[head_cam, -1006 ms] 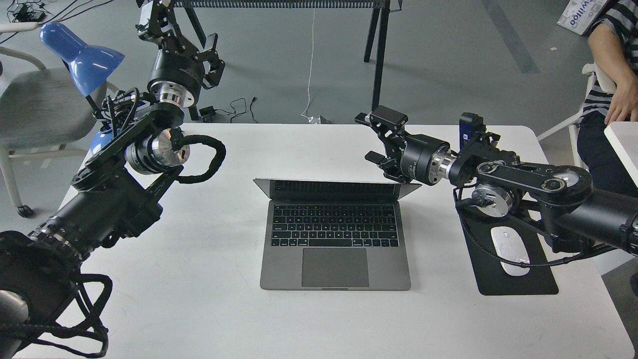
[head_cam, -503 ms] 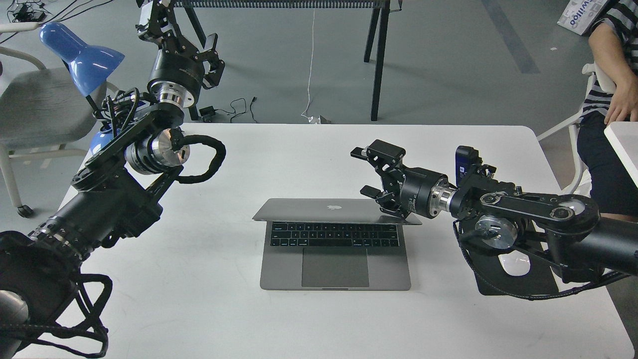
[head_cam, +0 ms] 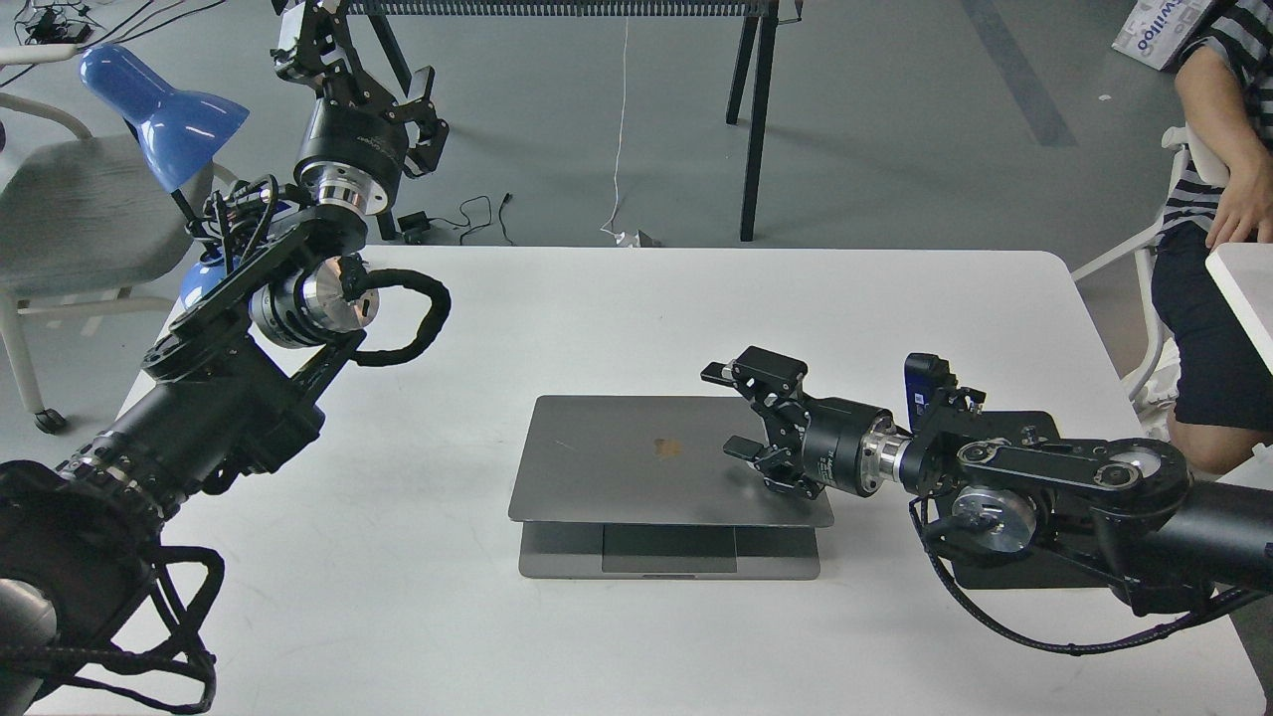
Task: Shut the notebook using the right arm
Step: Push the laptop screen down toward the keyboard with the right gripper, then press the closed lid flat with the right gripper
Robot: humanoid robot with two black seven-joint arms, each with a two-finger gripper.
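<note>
Lowered since the earlier frame, the right gripper point(head_cam: 741, 413) now presses the lid of the notebook point(head_cam: 636, 459) near its right edge, fingers spread and grasping nothing. Only a front strip with the trackpad shows under the lid. Bare table point(head_cam: 617, 318) surrounds the centred notebook. The left gripper point(head_cam: 343, 55) hangs raised, fingers apart.

White table point(head_cam: 617, 308) carries the notebook point(head_cam: 636, 457) and mouse pad point(head_cam: 1024, 426).
</note>
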